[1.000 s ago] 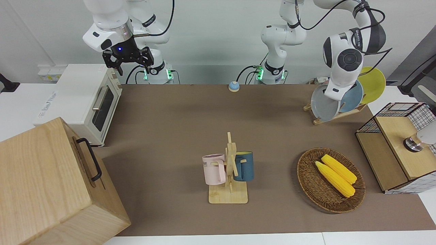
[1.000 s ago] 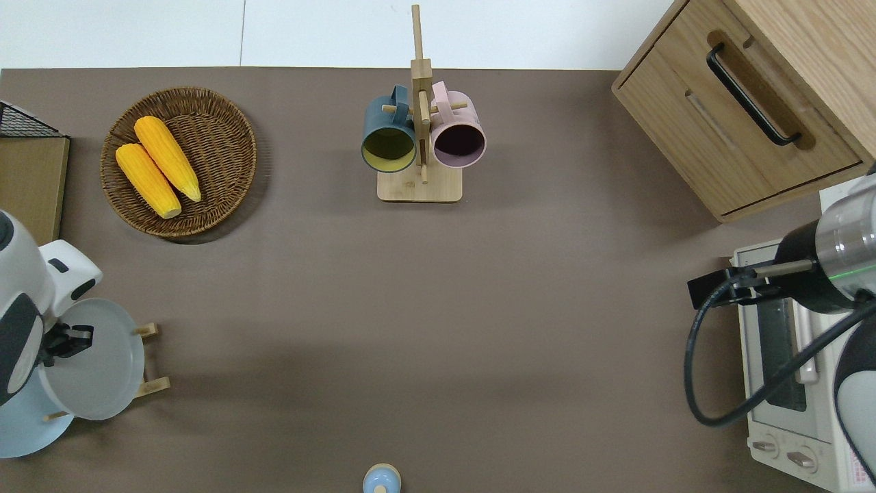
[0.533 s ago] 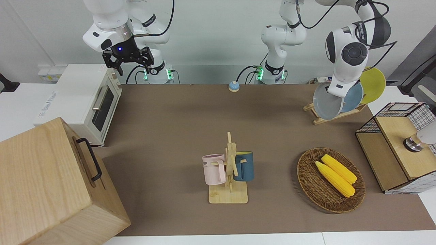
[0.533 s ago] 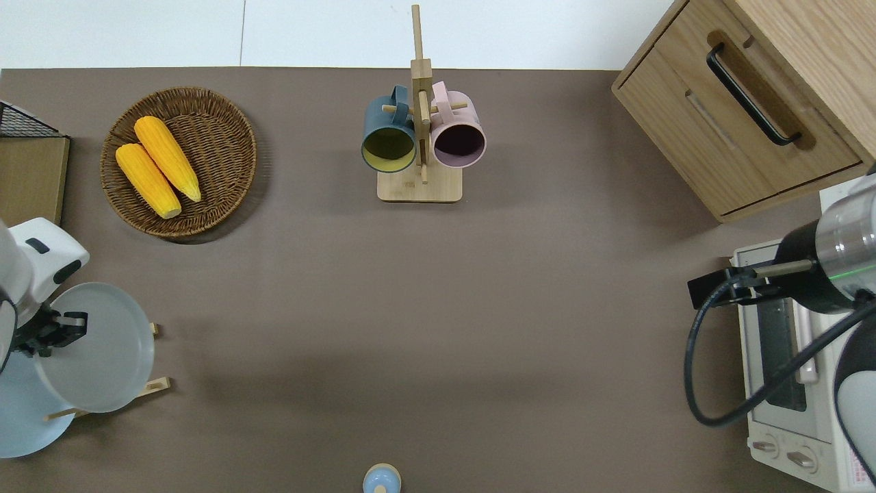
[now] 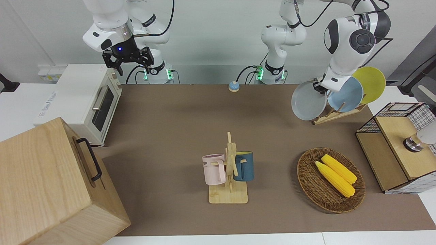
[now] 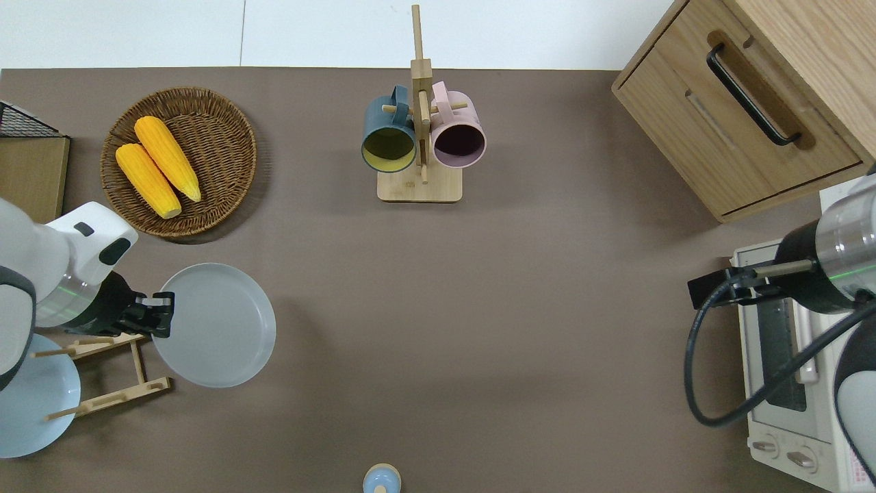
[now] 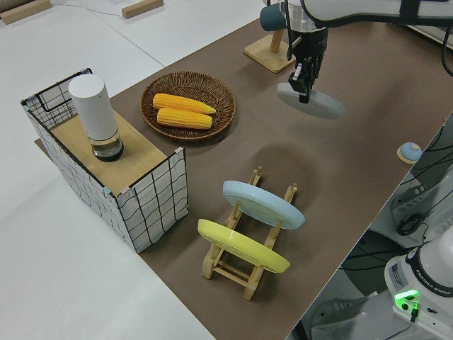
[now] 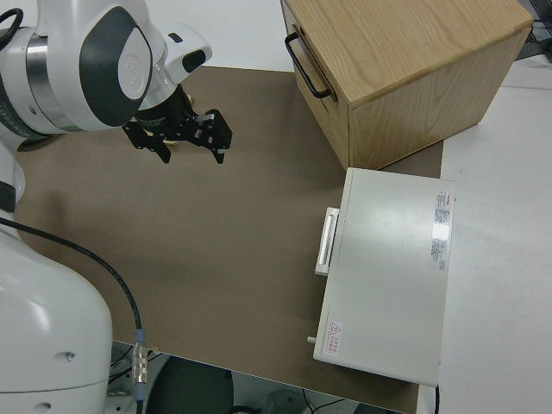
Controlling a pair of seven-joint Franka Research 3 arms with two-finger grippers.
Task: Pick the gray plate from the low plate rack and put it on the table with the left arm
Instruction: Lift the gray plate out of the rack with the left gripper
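Our left gripper (image 6: pixel 163 316) pinches the rim of the gray plate (image 6: pixel 215 325), up in the air beside the low plate rack (image 6: pixel 109 373); next we lower it flat onto the table (image 6: pixel 479 308)

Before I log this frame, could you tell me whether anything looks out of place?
Nothing stands out. The gray plate is in the left gripper, in the air over bare table, clear of the low plate rack.

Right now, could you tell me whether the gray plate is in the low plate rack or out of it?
Out: the left gripper holds the gray plate by its rim over bare table, beside the low plate rack.
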